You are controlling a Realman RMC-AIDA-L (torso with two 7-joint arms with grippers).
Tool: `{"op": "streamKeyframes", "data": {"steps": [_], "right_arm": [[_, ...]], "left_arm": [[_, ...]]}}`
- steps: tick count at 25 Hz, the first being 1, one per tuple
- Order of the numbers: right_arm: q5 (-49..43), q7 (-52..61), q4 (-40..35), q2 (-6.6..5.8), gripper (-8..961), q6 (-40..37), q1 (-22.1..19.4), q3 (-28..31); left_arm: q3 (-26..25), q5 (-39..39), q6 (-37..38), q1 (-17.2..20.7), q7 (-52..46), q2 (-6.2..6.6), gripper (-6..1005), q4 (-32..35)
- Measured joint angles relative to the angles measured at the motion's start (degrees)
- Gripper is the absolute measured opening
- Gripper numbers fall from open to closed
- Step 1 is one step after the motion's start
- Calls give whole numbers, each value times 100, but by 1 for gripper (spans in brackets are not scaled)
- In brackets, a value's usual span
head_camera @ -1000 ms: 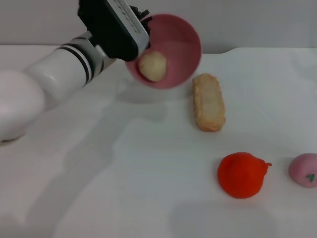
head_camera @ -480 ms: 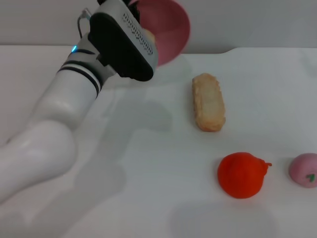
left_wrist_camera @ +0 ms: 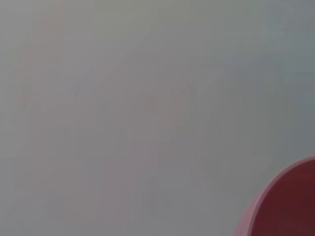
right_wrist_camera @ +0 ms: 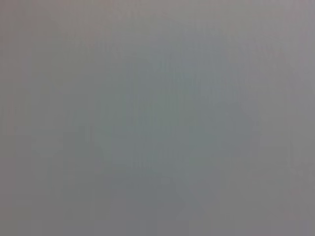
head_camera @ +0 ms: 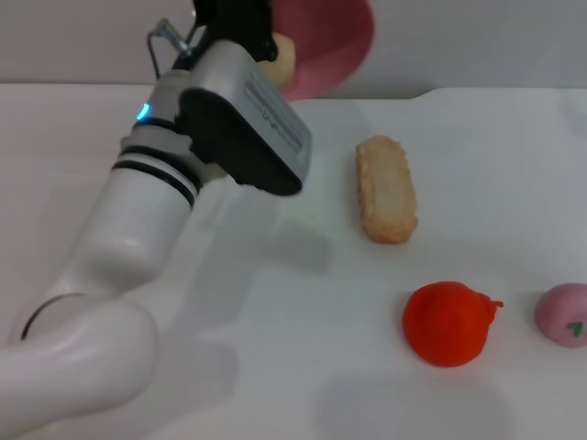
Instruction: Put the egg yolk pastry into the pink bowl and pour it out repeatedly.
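Observation:
The pink bowl (head_camera: 326, 41) is held up high at the top of the head view, above the far part of the table, partly cut off by the frame's top edge. My left gripper (head_camera: 246, 27) is shut on its rim. The egg yolk pastry (head_camera: 279, 57), a pale beige ball, shows inside the bowl beside the gripper. A piece of the bowl's rim (left_wrist_camera: 275, 204) shows in a corner of the left wrist view. My right gripper is out of view; the right wrist view shows only blank grey.
A long crusty bread (head_camera: 386, 188) lies on the white table (head_camera: 275, 348) right of my left arm. A red round fruit (head_camera: 447, 323) and a small pink fruit with a green mark (head_camera: 564, 313) sit near the front right.
My left arm has lifted the bowl upward and turned it; the bowl now sits higher, partly out of frame, with the pastry still inside. The arm now covers more of the table's left.

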Motion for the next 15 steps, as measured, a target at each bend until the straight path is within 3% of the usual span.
{"op": "streamKeyframes", "data": {"steps": [6, 15], "right_arm": [[-24, 69, -33, -15, 638, -11, 2, -33], [-29, 248, -35, -20, 637, 0, 27, -54]], "left_arm": [[254, 426, -216, 42, -146, -6, 43, 19], [195, 546, -147, 66, -621, 21, 43, 26]]}}
